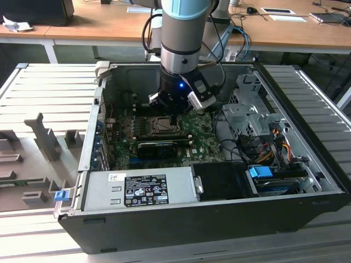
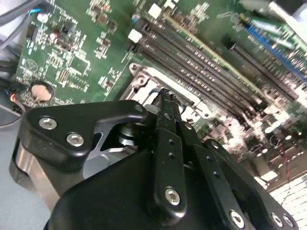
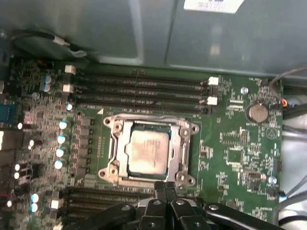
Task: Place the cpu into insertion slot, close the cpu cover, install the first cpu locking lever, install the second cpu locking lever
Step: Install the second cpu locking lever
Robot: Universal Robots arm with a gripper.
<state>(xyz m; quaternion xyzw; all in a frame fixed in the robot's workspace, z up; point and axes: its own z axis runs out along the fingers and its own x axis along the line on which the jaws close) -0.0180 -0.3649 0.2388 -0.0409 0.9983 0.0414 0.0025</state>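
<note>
CPU seated in socket, cover closed over it.

Silver-grey cpu (image 3: 147,152), flat and square, lying level inside the insertion slot (image 3: 178,128) on the green motherboard, metal face up. Framed on all four sides by the cpu cover (image 3: 183,152), a thin silver metal frame lying flat, large window showing the chip. Slot set near the middle of the board, just beside the row of long black connectors; seen in the exterior view as a pale square (image 1: 157,125).

arm upright, pincer (image 3: 165,188) pointing down, fingers pressed together.
</note>
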